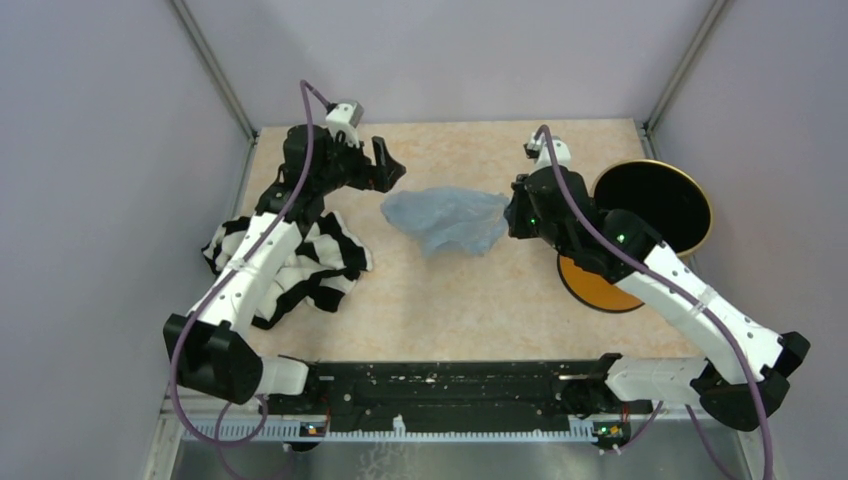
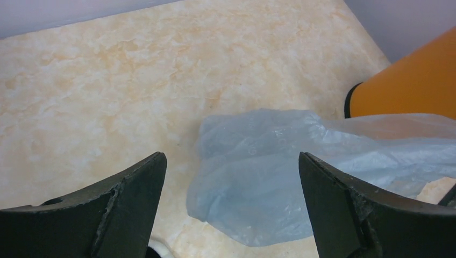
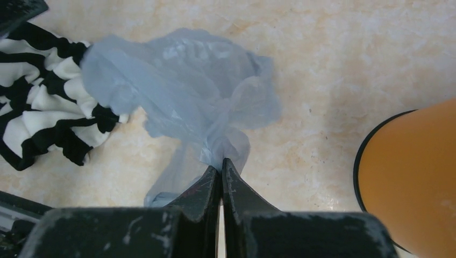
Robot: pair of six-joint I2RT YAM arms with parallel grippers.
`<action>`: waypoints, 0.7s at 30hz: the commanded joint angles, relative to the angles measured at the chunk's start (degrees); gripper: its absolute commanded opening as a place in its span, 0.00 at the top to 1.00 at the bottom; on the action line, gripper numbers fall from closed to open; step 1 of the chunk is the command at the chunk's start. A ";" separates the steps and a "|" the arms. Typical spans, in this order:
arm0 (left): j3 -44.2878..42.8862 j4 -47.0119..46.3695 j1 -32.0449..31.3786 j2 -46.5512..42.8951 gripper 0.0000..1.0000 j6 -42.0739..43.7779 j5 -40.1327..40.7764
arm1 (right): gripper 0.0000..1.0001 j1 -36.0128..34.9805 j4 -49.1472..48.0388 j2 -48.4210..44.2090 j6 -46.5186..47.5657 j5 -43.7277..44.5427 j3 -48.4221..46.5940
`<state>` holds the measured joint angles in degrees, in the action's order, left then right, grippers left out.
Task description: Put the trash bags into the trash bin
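Observation:
The pale-blue trash bag (image 1: 448, 219) hangs crumpled in the air between the arms; it also shows in the left wrist view (image 2: 269, 172) and the right wrist view (image 3: 177, 80). My right gripper (image 1: 515, 212) is shut on the bag's right end, its fingertips (image 3: 221, 165) pinching a bunched fold. My left gripper (image 1: 390, 166) is open and empty, just left of and behind the bag, with the bag between its fingers (image 2: 231, 161) in the wrist view. The orange trash bin (image 1: 640, 235) with gold rim stands upright behind the right arm, open black mouth upward.
A black-and-white striped cloth heap (image 1: 300, 262) lies under the left arm, also in the right wrist view (image 3: 43, 102). Grey walls enclose the table on three sides. The bin's side shows in both wrist views (image 2: 414, 80) (image 3: 414, 183).

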<state>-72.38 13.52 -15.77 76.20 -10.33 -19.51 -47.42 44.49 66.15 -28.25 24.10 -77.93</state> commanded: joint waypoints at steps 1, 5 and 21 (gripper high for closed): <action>-2.65 -7.46 0.04 0.56 0.01 -2.87 -10.15 | 1.00 0.63 2.39 -1.07 1.83 -1.07 -5.97; -2.82 -10.22 -3.81 -1.36 0.04 -1.01 -18.66 | 1.00 0.64 2.29 1.55 2.03 -3.61 -9.00; 11.61 -15.98 -12.52 -12.43 0.14 -3.12 -29.96 | 1.00 0.66 -3.74 9.45 1.43 -11.74 -12.37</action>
<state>-63.31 0.80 -27.99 63.77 -13.63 -47.16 -47.33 44.66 75.81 -26.63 14.68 -88.25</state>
